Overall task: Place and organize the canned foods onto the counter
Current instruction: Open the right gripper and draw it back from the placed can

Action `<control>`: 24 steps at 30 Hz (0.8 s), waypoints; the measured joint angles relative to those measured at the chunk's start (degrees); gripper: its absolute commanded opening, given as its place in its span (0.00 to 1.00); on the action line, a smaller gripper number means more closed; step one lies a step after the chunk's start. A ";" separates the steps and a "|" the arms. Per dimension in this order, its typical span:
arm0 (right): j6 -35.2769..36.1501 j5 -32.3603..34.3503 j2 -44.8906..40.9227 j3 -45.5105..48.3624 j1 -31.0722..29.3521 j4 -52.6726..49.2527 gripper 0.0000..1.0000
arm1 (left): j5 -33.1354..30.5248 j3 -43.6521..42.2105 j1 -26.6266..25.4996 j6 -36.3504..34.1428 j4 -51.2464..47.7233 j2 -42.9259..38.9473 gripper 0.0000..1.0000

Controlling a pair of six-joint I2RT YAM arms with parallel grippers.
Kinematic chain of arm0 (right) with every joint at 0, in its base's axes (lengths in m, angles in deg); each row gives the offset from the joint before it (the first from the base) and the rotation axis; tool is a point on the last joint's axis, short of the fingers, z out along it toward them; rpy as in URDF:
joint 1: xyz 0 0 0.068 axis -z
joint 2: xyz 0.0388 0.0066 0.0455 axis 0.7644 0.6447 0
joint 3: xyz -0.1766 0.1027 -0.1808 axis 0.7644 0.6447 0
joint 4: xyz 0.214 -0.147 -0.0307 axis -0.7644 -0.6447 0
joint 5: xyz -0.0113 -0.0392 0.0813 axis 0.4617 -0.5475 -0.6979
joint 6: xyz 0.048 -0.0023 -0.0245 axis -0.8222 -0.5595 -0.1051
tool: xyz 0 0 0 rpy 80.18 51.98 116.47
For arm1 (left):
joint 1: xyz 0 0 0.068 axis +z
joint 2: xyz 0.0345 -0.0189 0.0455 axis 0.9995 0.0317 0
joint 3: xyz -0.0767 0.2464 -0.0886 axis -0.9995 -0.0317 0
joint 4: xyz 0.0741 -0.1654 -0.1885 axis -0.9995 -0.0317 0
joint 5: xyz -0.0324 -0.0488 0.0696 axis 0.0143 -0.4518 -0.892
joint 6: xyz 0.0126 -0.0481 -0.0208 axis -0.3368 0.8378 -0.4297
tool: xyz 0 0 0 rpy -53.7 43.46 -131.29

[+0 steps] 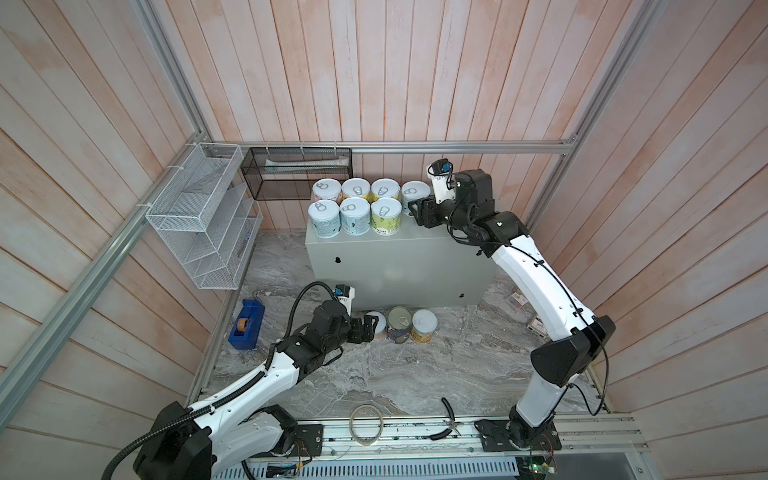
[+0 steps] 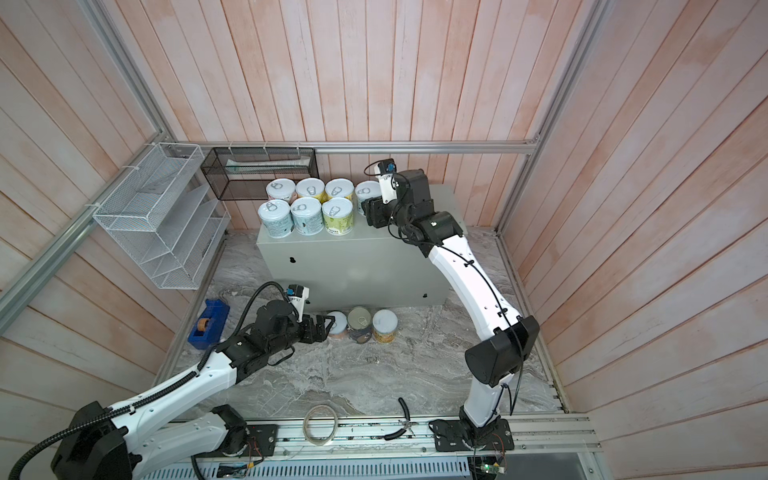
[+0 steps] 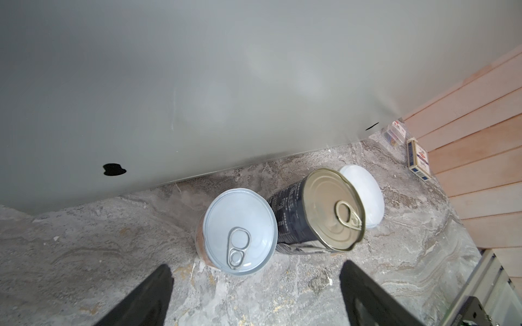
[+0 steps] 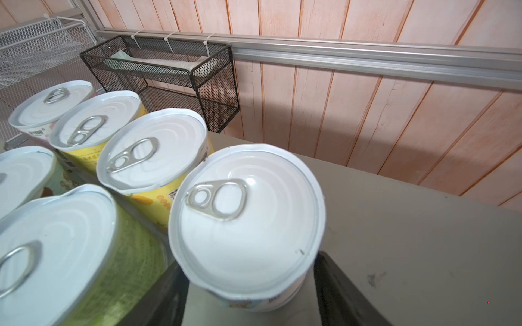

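1. Left hand is held wide open and empty, low over the marble in front of the desk.
2. Its fingers are pointed at a short can, which stands just ahead of the fingertips and is not gripped.
3. A navy can is stood just beside the short can, with a white-lidded can beyond it. All three are lined up on the marble near the desk's front.
4. The right hand is closed around an end can at the desk top, with one finger seen at each side of it. Whether this can rests on the top or is held just above it cannot be told.
5. The end can is placed at the right end of the back row, just beside a yellow can.
6. Six more cans are stood upright on the desk's left part. With the end can, four are counted in the back row and three in the front row.
7. A tape dispenser is seen at the marble's left edge, well apart from the cans.
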 measured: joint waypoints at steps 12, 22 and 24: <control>0.00 -0.02 2.64 -3.87 0.00 -1.18 0.69 | -0.04 -0.39 0.00 -0.02 -0.09 -0.24 0.96; -0.04 1.90 -9.05 6.93 -2.12 -0.70 0.79 | -0.90 -3.19 0.00 0.59 -1.25 -2.73 0.97; 0.07 3.61 -13.73 10.97 -4.37 -0.46 0.80 | -1.49 -4.33 0.00 0.94 -1.99 -3.87 0.97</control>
